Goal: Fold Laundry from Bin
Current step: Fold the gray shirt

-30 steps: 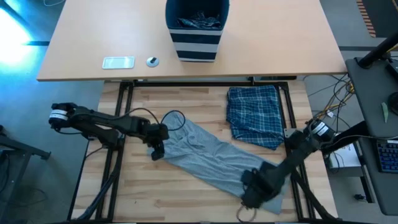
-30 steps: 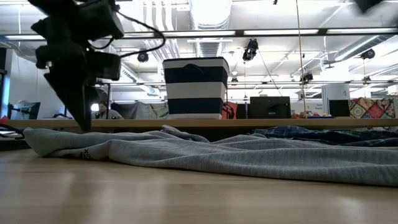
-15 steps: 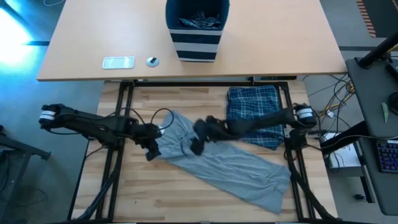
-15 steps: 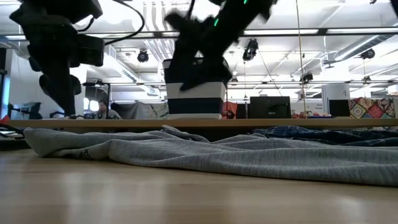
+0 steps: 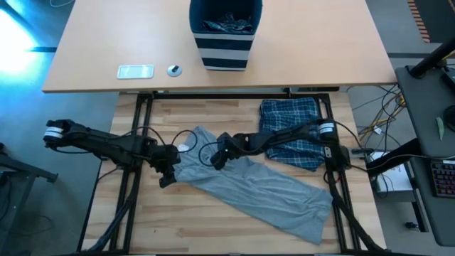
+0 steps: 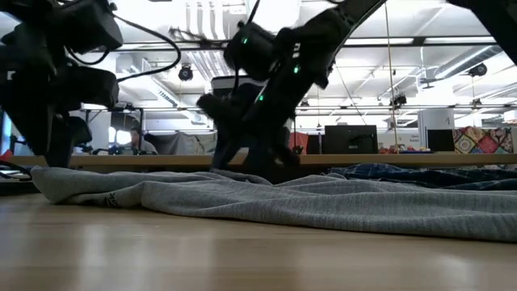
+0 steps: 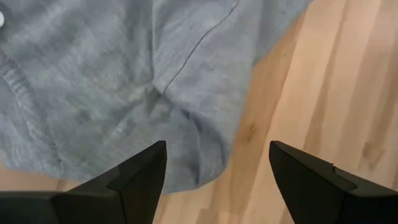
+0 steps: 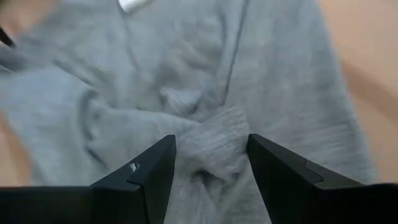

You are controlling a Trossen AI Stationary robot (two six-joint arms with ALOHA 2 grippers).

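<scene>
A grey T-shirt (image 5: 256, 188) lies spread slantwise on the wooden table, from far left to near right. My right gripper (image 5: 215, 160) is open, low over the shirt's far left part; its fingers stand on either side of a bunched fold (image 8: 211, 134). At the shirt's left edge (image 7: 205, 155) my left gripper (image 5: 165, 179) hangs open, partly over bare wood. A folded blue plaid garment (image 5: 290, 131) lies flat at the far right. The striped navy bin (image 5: 224, 50) stands on the tan table beyond, with dark laundry (image 5: 226, 25) inside. My right gripper comes slanting down from the table's right, its fingers (image 8: 149, 174) on either side of the raised fold near the shirt's collar end. Whether they touch the cloth, I cannot tell. The shirt lies slack on the table.
A pale flat device (image 5: 135, 71) and a small round thing (image 5: 174, 70) lie on the tan table (image 5: 320, 50) left of the bin. Cables loop over the wood beside the shirt's far left end. Bare wood (image 5: 178, 227) shows along the near left.
My right gripper has swung from the shirt's near right end across the table to its far left part, turning and coming down over the bunched fold. My left gripper has drawn back slightly toward the table's left edge, staying at the shirt's left end.
</scene>
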